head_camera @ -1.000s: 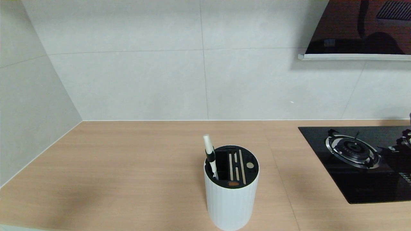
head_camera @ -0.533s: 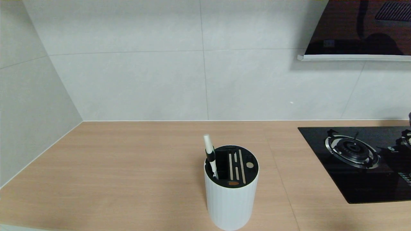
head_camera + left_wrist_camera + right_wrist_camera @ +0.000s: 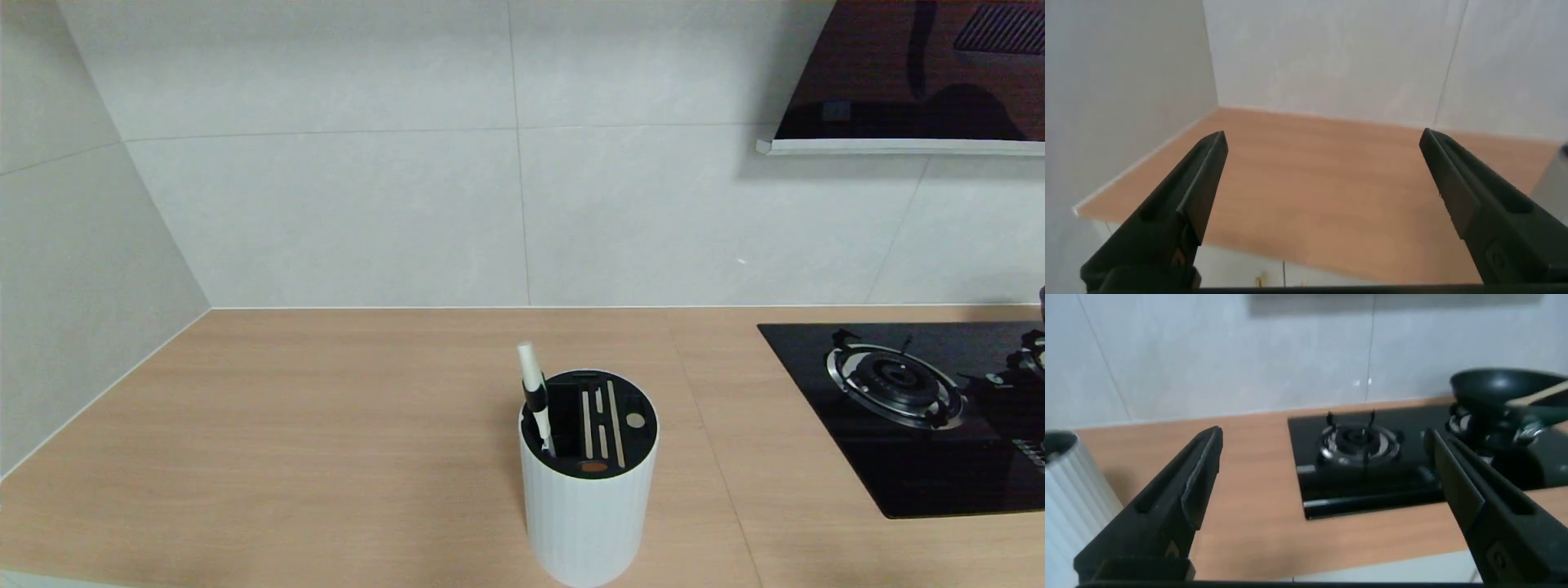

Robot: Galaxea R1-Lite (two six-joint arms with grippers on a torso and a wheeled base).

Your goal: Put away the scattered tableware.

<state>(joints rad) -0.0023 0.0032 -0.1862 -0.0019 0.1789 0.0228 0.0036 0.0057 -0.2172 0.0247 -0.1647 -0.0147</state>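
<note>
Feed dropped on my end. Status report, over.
Left gripper open, empty. Right gripper open, empty. One utensil standing in white holder on counter. Stove off to its right, apart.

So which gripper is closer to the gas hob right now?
Right. The right gripper, open, is held in front of the counter, facing the gas hob. The left gripper, also open, faces the counter's wall-corner end, farther toward the robot's left.
</note>
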